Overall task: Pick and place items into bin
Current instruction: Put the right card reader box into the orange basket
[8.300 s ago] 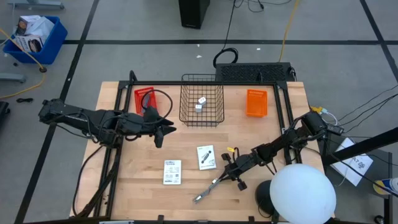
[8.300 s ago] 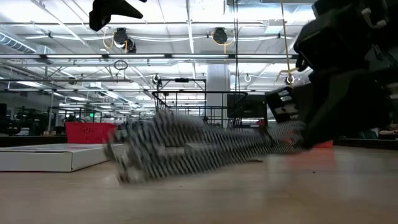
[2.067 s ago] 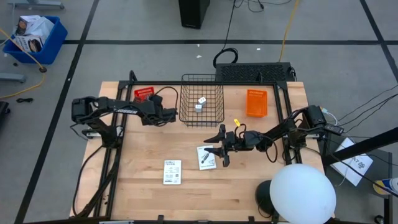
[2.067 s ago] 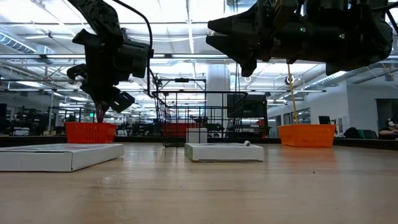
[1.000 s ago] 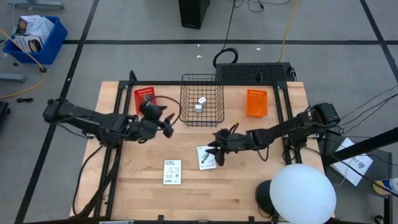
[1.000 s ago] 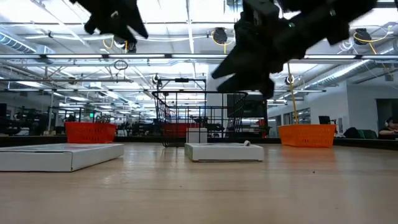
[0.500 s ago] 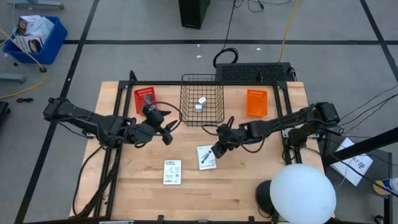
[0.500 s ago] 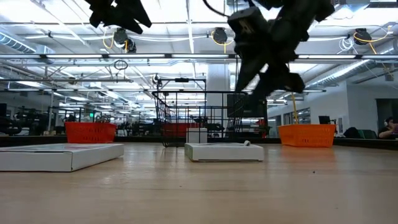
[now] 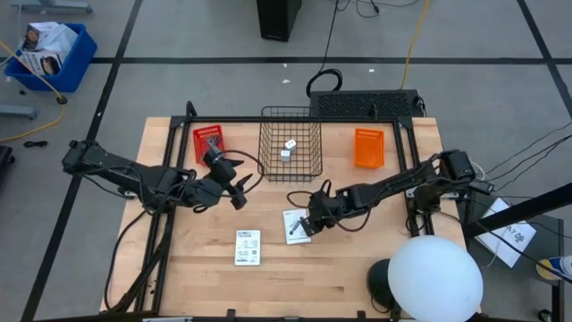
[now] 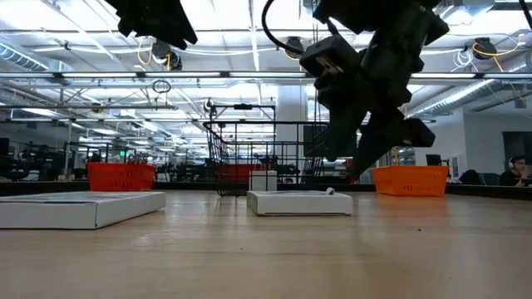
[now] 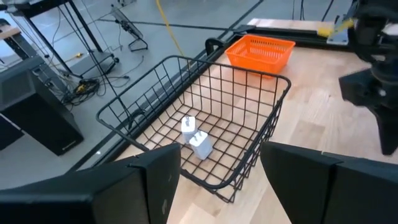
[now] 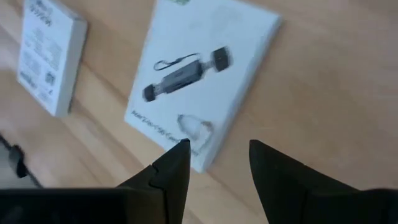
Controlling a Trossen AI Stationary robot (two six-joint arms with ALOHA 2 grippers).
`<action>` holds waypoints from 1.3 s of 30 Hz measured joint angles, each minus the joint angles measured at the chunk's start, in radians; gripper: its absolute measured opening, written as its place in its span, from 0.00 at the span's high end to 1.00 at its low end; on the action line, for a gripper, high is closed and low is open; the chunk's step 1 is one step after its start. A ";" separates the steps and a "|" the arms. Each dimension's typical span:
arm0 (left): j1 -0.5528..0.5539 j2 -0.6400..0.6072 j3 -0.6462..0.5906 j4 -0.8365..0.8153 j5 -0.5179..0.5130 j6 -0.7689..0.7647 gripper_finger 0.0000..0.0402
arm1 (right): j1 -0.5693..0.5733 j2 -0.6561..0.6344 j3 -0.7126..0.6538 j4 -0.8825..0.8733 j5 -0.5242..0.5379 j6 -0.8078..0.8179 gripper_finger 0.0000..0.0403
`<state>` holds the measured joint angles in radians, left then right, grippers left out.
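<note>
- The wire bin holds two white cubes.
- Right end effector, fingers spread, hovers over the edge of the nearer packet, in front of the bin.
- A second packet lies farther forward on the table.
- Left end effector hangs beside the bin, spread and empty.

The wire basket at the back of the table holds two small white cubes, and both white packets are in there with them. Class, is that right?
Not quite. The wire basket holds the two white cubes, but both packets lie on the table in front of it, as the high view shows.
</note>
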<state>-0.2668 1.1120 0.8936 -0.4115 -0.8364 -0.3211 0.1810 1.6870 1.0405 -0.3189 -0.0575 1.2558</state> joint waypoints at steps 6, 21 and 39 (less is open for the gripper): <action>0.000 -0.016 0.000 -0.004 0.000 0.013 0.43 | 0.023 0.030 0.020 -0.030 0.001 0.025 0.62; -0.005 -0.015 0.000 -0.066 0.000 -0.012 0.43 | 0.053 0.187 0.290 -0.295 0.028 -0.077 0.65; -0.005 -0.015 0.000 -0.076 0.000 -0.028 0.43 | 0.045 0.257 0.291 -0.304 0.056 -0.094 0.60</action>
<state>-0.2718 1.0973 0.8932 -0.4874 -0.8368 -0.3492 0.2260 1.9441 1.3312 -0.6231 -0.0010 1.1615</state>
